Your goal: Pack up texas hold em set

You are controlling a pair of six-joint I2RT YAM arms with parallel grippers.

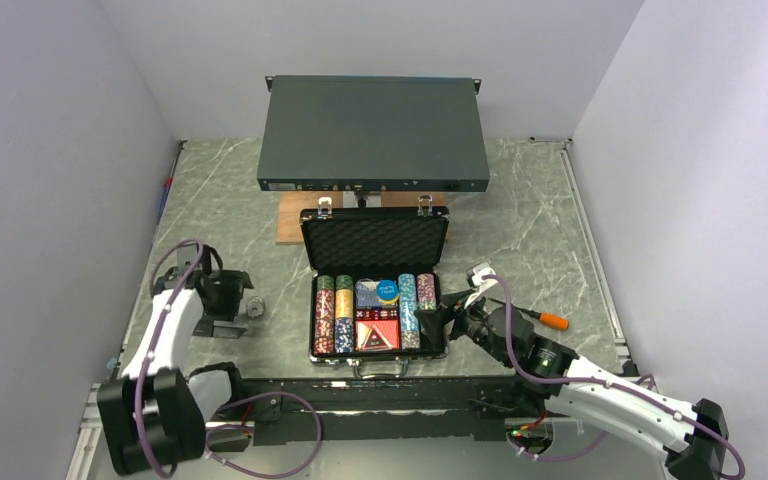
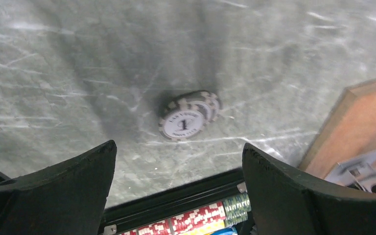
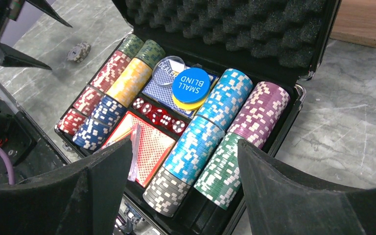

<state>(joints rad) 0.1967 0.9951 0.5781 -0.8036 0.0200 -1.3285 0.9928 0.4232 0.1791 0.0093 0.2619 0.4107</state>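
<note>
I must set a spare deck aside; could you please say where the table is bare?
Bare: right of the briefcase lid, and rear left beside the wooden board. Crowded: loose chips by the left pincer; screwdriver by the right pincer.

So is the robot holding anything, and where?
Nothing. The left tool and right tool are both open and empty; loose chips lie untouched on the table.

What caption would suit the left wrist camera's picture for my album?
Open left gripper poised before a few loose grey-and-white poker chips on the grey marbled table.
</note>
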